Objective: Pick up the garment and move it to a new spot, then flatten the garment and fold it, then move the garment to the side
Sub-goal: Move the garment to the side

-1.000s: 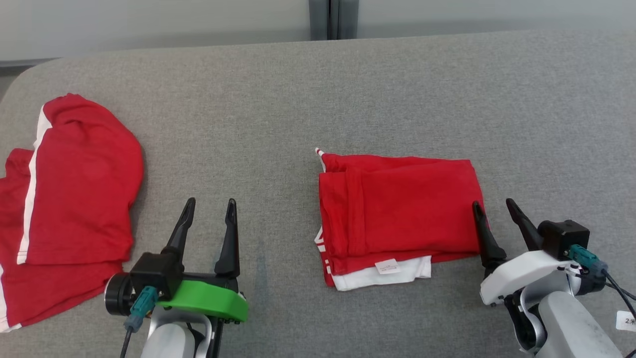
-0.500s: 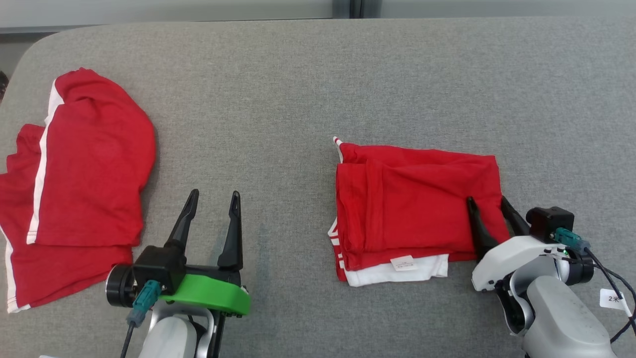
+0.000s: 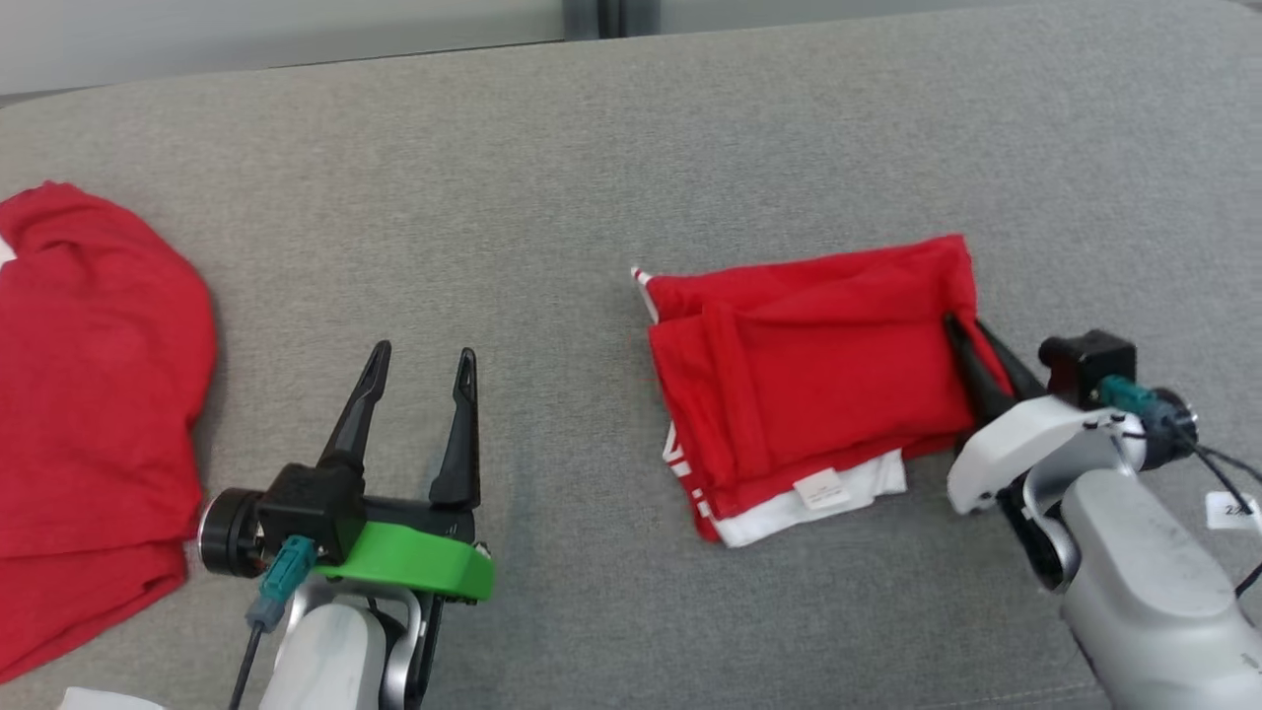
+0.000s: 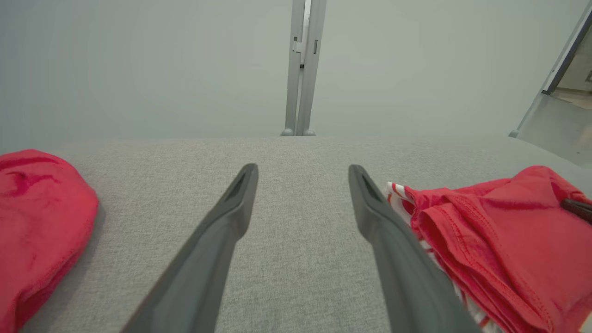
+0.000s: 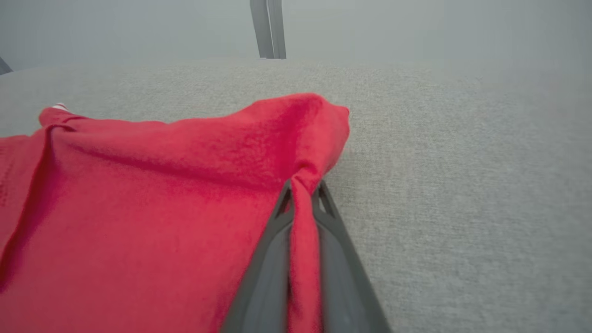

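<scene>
Right gripper (image 3: 963,325): fingers (image 5: 273,240) pressed together, clamped on a pinch of red cloth at the right edge of the folded red garment (image 3: 818,365), near its far right corner. In the right wrist view a ridge of fabric runs btwn the two fingers and bunches just past the tips, w/ that corner puckered into a hump. Rest of the garment lies on the grey fabric-covered table (image 3: 592,148), centre-right in the head view and slightly skewed. It's a rough rectangle in several layers: red on top, a white layer (image 3: 764,525) poking out along the near edge, a small white label (image 3: 823,488) on that edge, and red-and-white striped trim (image 3: 680,463) down the near-left side. Left gripper (image 3: 424,351): fingers wide apart and empty, pointing away from the robot over bare table, left of the folded garment w/ a clear gap to it in the head view. In the left wrist view its right finger overlaps the striped edge in the pic, but contact can't be told from that angle. The right gripper's dark tip also shows on the red cloth at that view's right edge. A second red garment (image 3: 89,375) lies crumpled at the table's far left, partly cut off by the frame, well apart from both grippers. Bkgd: pale wall and a grey metal post (image 4: 303,69) beyond the table's far edge.
</scene>
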{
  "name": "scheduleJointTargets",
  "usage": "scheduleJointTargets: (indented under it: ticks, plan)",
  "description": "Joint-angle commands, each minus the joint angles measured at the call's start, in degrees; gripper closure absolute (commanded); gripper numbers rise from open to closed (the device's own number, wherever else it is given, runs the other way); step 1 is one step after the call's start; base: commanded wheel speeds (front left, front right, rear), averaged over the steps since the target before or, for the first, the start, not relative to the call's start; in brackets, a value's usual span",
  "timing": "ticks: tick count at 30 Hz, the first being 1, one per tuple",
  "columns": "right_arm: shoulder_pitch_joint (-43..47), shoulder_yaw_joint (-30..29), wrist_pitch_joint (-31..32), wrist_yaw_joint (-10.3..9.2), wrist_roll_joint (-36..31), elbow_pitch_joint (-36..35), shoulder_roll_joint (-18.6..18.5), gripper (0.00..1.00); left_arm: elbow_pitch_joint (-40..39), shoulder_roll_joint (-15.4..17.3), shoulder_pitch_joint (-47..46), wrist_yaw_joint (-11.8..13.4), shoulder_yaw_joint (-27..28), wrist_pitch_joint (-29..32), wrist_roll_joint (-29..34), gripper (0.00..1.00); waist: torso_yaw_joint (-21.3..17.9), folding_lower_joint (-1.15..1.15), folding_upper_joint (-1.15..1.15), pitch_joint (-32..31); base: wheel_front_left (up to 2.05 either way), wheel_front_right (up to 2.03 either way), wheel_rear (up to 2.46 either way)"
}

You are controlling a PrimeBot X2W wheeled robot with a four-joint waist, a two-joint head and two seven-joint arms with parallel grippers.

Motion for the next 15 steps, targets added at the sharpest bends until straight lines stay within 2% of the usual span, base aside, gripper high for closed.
scheduleJointTargets:
  ticks: [1,7,15]
  plan:
    - [-1.8,-0.4,0.0,-0.1,-0.4,-0.6,-3.3,1.0,-0.3,0.2,-1.5,-0.4,0.1,0.0,1.0,0.0,-3.5,0.0,0.0,3.0,0.0,0.0,0.0]
    - [-7.5,0.8,0.0,-0.1,-1.7,-1.2,-8.8,1.0,-1.7,0.3,-5.4,-1.8,0.4,0.0,4.7,0.0,-8.0,0.0,0.0,8.4,0.0,0.0,0.0]
    - [-15.2,-0.5,0.0,-0.1,-1.3,2.7,-15.3,1.0,-3.5,1.5,-12.7,-3.5,-1.9,0.0,7.9,0.0,-11.4,0.0,0.0,14.4,0.0,0.0,0.0]
